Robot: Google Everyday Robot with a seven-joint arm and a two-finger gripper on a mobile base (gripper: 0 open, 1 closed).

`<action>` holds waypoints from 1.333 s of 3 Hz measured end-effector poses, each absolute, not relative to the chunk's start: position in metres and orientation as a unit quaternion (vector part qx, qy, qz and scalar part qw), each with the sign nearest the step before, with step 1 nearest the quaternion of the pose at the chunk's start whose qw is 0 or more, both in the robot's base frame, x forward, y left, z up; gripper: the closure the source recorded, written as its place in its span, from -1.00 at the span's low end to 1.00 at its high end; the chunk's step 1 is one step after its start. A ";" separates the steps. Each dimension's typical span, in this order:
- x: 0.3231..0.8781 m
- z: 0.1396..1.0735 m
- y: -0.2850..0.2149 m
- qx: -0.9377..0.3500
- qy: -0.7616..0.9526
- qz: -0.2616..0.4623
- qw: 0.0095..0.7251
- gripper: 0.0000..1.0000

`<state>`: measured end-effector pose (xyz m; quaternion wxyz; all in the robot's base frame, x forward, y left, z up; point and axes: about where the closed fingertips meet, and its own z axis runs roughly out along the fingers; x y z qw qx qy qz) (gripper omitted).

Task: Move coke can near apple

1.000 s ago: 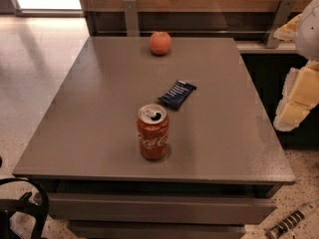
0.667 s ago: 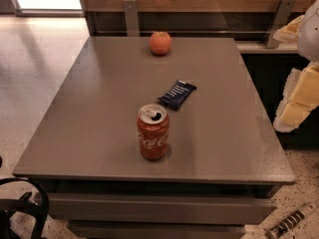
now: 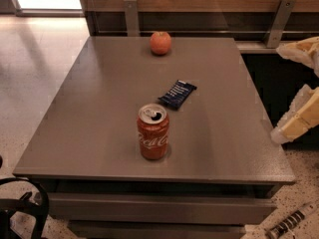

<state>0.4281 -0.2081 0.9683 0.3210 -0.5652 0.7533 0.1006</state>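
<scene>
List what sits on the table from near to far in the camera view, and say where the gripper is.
coke can → dark blue snack packet → apple. The gripper hangs beyond the right edge of the table, open and holding nothing.

The coke can (image 3: pixel 153 132) stands upright on the table (image 3: pixel 89 133) close to the near edge, about midway left to right. Just behind it and slightly right lies a snack packet (image 3: pixel 177 94), while the apple (image 3: pixel 160 43) sits well apart at the far edge. The gripper (image 3: pixel 281 93) hangs off the table's right side, fingers spread
</scene>
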 end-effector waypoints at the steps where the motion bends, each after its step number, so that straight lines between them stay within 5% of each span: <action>1: 0.427 0.960 -0.188 -0.553 0.724 0.151 0.382 -1.00; 2: 0.427 0.946 -0.144 -0.538 0.657 0.226 0.478 -1.00; 4: 0.426 0.943 -0.126 -0.531 0.631 0.254 0.505 -1.00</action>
